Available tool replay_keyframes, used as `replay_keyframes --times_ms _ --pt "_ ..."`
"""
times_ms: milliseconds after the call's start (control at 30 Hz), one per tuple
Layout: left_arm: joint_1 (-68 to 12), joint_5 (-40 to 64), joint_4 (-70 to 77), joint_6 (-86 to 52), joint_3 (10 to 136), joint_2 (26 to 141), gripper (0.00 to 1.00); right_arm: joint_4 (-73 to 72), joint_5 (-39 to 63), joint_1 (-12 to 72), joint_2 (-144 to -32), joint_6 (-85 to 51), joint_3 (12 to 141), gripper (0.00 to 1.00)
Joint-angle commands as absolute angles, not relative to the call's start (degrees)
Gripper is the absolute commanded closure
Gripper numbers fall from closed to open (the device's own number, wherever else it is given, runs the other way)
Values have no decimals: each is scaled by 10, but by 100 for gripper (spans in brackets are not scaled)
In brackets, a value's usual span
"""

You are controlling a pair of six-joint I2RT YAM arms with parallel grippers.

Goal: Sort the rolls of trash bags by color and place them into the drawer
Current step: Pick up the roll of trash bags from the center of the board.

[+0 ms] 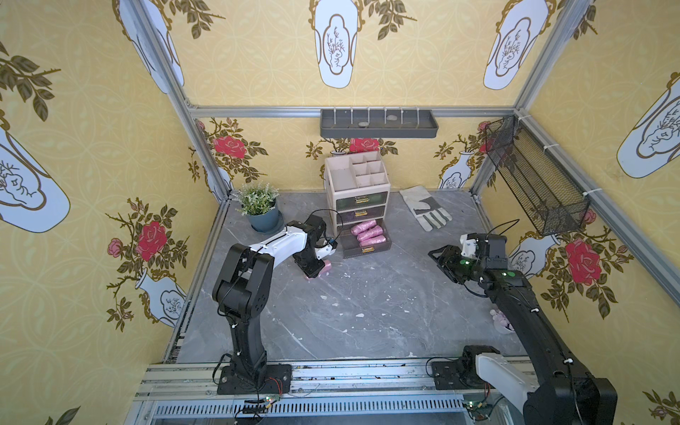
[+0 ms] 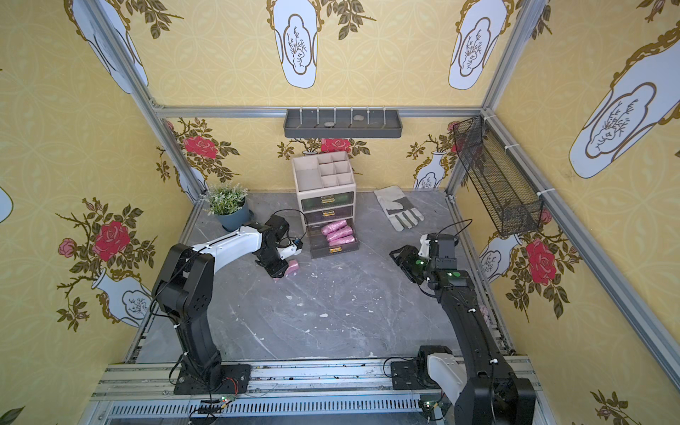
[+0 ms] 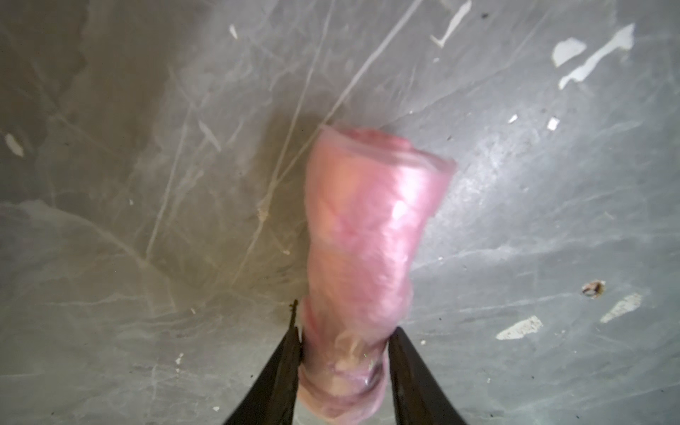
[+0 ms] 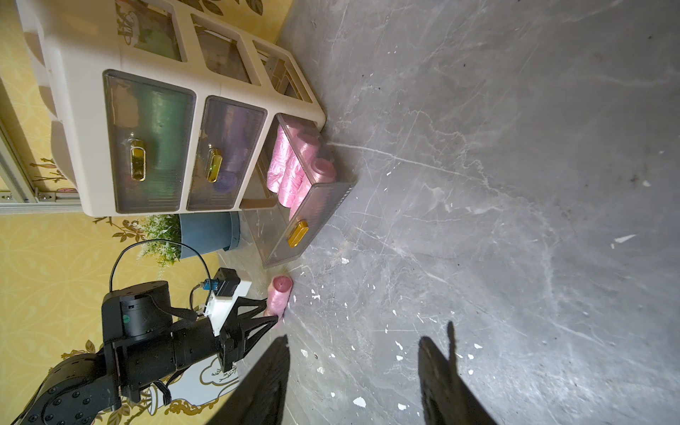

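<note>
Here, chest (image 1: 331,198): at the table's (image 1: 368,312) far edge, upper two drawers (image 1: 346,203) closed
Bottom drawer (image 1: 354,252): pulled out, three pink rolls (image 1: 369,233) inside
Your right gripper (image 4: 358,338): jaws apart, empty, above bare table
Your left gripper (image 3: 346,331): closing around the loose pink roll's (image 3: 368,228) end
Loose pink roll: on the table, near your open drawer

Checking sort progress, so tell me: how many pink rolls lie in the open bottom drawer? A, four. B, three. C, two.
B: three pink rolls lie in the pulled-out bottom drawer, while the fourth pink roll is on the table between the fingers of the left pincer.
</note>
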State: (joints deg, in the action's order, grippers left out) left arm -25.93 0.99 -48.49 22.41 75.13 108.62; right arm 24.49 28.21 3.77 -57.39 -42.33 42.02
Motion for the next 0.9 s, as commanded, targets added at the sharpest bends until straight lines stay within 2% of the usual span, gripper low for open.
replay_keyframes --times_ms 0,267,500,600,867 --pt "-266 2 -490 212 743 1086 60 226 288 37 -573 -423 417 43" --pt "-278 -3 -496 179 734 1070 78 227 289 36 -568 -422 418 43" --pt "-290 7 -502 113 732 1046 85 225 292 35 -565 -427 414 43" --pt "-292 13 -492 51 736 1007 86 226 294 35 -563 -427 416 43" --pt "-321 6 -517 -162 806 935 99 229 292 35 -557 -429 420 43"
